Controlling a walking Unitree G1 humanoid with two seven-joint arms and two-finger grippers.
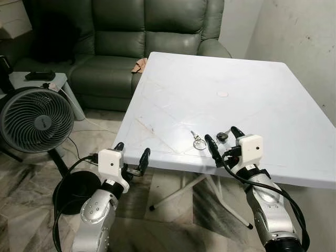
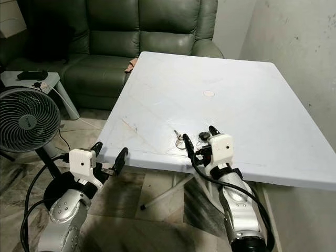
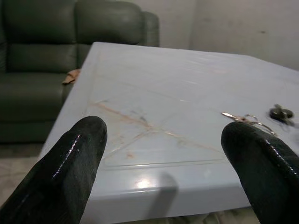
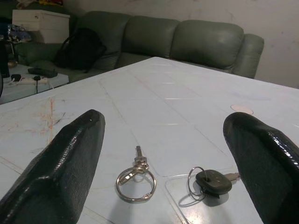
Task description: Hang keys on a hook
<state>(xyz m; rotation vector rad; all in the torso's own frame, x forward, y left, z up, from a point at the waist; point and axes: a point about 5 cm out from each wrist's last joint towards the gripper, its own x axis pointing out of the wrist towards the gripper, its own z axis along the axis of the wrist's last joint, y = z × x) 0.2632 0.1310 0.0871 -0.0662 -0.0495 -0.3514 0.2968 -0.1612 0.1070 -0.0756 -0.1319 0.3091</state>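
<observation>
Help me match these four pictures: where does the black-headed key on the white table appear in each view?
Left eye view: black-headed key near the table's front edge, between the right gripper's fingers.
Right eye view: same place, right of the loose key ring.
Left wrist view: small, at the far right edge.
Right wrist view: close up, low and right of centre.
Shared landmark: the key ring beside it.

Two robot grippers at a white table (image 1: 262, 94) w/ keys.
Right gripper (image 1: 222, 140) spread open just beside key ring (image 1: 199, 142) & black key (image 1: 222, 136); left gripper (image 1: 131, 153) open above table edge.
</observation>
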